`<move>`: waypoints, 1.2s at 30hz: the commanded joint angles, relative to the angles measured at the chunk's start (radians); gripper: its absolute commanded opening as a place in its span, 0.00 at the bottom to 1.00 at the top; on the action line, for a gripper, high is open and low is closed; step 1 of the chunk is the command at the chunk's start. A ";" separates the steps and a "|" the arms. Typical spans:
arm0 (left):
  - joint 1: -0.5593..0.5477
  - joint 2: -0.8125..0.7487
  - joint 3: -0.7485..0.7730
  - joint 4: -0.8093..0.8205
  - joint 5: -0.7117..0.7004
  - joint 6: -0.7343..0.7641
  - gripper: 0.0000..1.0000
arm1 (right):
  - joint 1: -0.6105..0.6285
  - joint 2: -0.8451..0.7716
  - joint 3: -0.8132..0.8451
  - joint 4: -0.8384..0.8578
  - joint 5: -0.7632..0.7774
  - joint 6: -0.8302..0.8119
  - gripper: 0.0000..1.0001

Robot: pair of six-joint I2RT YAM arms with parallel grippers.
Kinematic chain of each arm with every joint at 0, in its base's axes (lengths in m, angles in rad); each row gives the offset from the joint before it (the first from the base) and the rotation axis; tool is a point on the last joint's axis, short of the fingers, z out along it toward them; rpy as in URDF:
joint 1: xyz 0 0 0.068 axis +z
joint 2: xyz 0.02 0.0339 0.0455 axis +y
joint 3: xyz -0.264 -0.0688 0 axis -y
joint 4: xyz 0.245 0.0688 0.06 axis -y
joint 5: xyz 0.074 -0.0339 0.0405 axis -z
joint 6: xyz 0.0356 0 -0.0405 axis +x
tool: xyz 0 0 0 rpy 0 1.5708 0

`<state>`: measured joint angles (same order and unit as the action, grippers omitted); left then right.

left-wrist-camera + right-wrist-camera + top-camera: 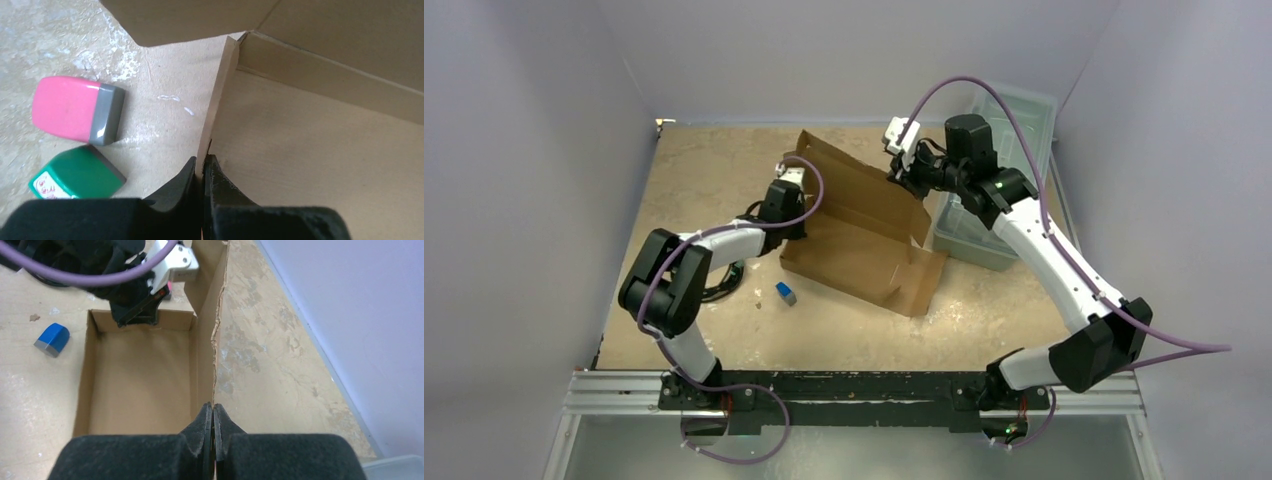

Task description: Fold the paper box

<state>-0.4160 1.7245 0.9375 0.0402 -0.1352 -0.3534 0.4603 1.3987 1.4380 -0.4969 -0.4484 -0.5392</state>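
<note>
The paper box (864, 240) is brown cardboard, half formed, with a tall back wall and an open flap at the near right. My left gripper (792, 228) is at its left end. In the left wrist view the left gripper (204, 167) is shut on the thin edge of the short end wall (216, 100), with the box floor (310, 160) to the right. My right gripper (898, 178) is at the far right corner. In the right wrist view the right gripper (214, 411) is shut on the top edge of the tall wall (205, 340).
A clear plastic bin (1004, 180) stands at the right, behind the right arm. A small blue block (785, 293) lies on the table left of the box. A pink block (75, 115) and a green block (75, 177) lie just outside the box's left end.
</note>
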 commanded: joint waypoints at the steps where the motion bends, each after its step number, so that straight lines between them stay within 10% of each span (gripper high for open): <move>1: -0.074 -0.001 0.040 -0.084 -0.318 0.029 0.00 | 0.010 -0.019 0.033 0.050 -0.044 -0.007 0.00; 6: -0.093 -0.055 -0.001 -0.077 -0.342 -0.008 0.00 | 0.011 -0.004 0.040 0.055 -0.052 -0.005 0.00; 10: -0.079 -0.121 -0.006 -0.083 -0.253 -0.052 0.38 | 0.011 0.002 0.044 0.056 -0.058 -0.009 0.00; 22: 0.053 -0.401 -0.060 -0.122 0.075 -0.073 0.53 | 0.012 0.005 0.035 0.053 -0.052 -0.032 0.00; 32: 0.084 -0.803 -0.083 -0.128 0.126 0.244 0.96 | 0.012 0.065 0.117 -0.015 -0.102 -0.137 0.00; 36: 0.085 -0.867 -0.061 -0.081 0.238 0.397 0.99 | 0.011 0.101 0.173 -0.046 -0.125 -0.178 0.00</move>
<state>-0.3386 0.8944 0.8524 -0.0906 -0.0063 -0.1688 0.4667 1.4834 1.5246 -0.5201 -0.5201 -0.6491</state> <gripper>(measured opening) 0.987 0.007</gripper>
